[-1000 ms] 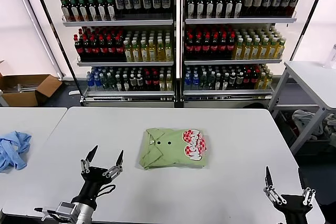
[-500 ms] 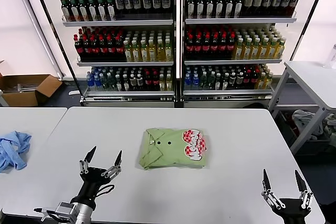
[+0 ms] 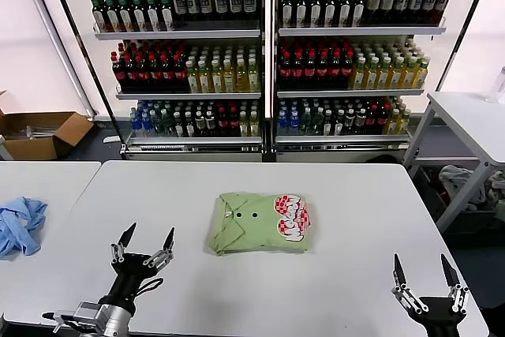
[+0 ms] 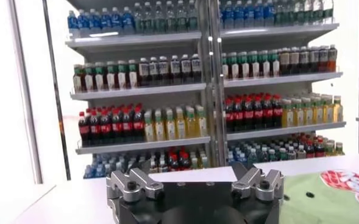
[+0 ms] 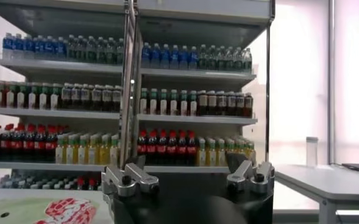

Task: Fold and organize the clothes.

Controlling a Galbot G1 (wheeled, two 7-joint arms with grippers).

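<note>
While both pincers gape, the polo shirt (image 3: pixel 259 223) (folded) lies between, farther out.

I see a crumpled light-blue cloth (image 3: pixel 20 225) on the white side table (image 3: pixel 47 187) at my left, an open cardboard box (image 3: pixel 39 133) on the floor beyond, and tall metal shelving stocked with bottled drinks (image 3: pixel 264 53) ahead.

A white worktop (image 3: pixel 355 195) is carrying a folded green polo shirt (image 3: pixel 259 223) near its middle (logo side up). Left of the shirt, a blue cloth (image 3: pixel 20 225) is lying on a neighbouring worktop (image 3: pixel 55 183).
</note>
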